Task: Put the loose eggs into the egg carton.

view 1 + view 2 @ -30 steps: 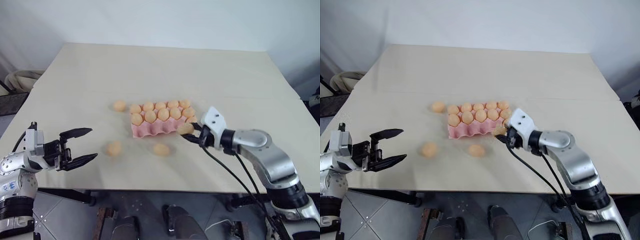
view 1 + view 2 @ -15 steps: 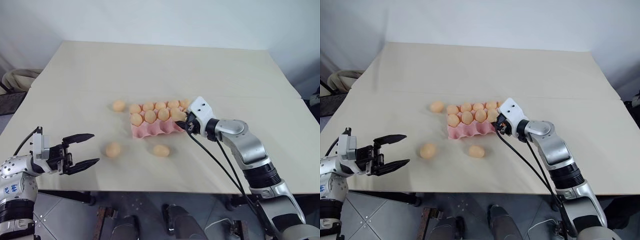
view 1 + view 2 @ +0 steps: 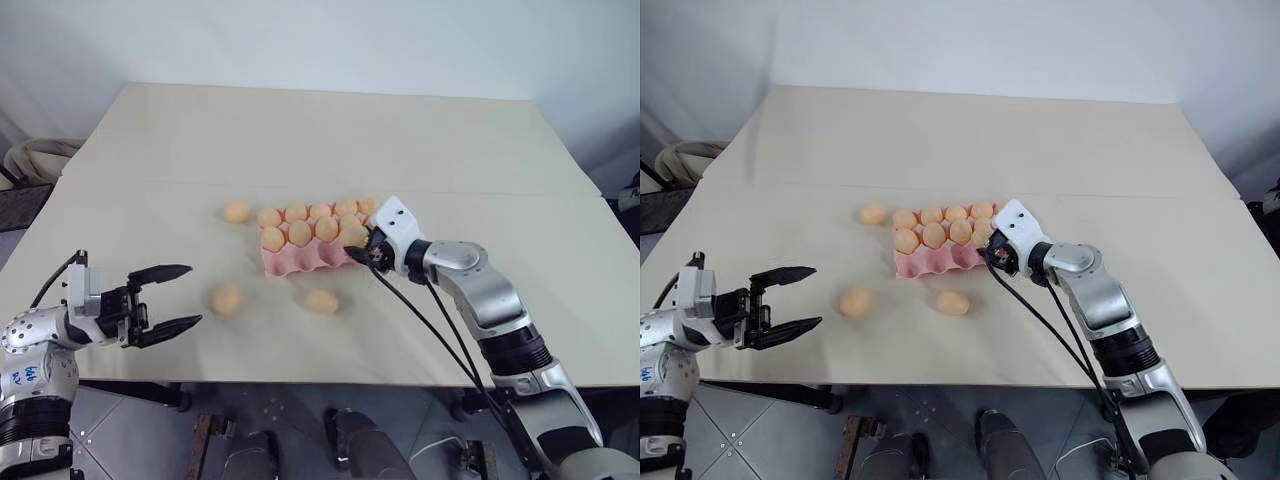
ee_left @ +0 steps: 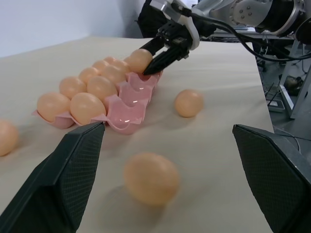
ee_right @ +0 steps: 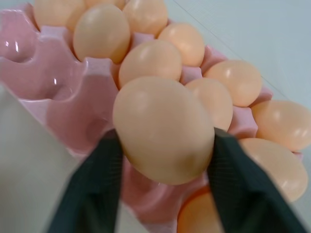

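Over the near row of the egg carton (image 3: 305, 258), the right hand (image 5: 163, 162) has an egg (image 5: 163, 128) between its two fingers. From the wrist view the fingers sit on both sides of the egg, but I cannot tell if they grip it or have begun to let go. The egg hangs just above pink cups at the carton's right end. The left hand (image 3: 165, 298) is spread wide open with nothing in it, near the front left edge of the surface (image 3: 330, 140).

Three loose eggs lie on the surface: one (image 3: 237, 211) just beside the carton's far left corner, one (image 3: 227, 298) in front of the carton to the left, and one (image 3: 322, 300) in front of its middle.

To do this step well, the egg should be right over an empty cup and low, so it drops softly and does not bump the eggs beside it.

A second ago the right hand held the egg beside the carton's right end, off the tray. Now it is farther in, over the cups. The left hand has stayed open.
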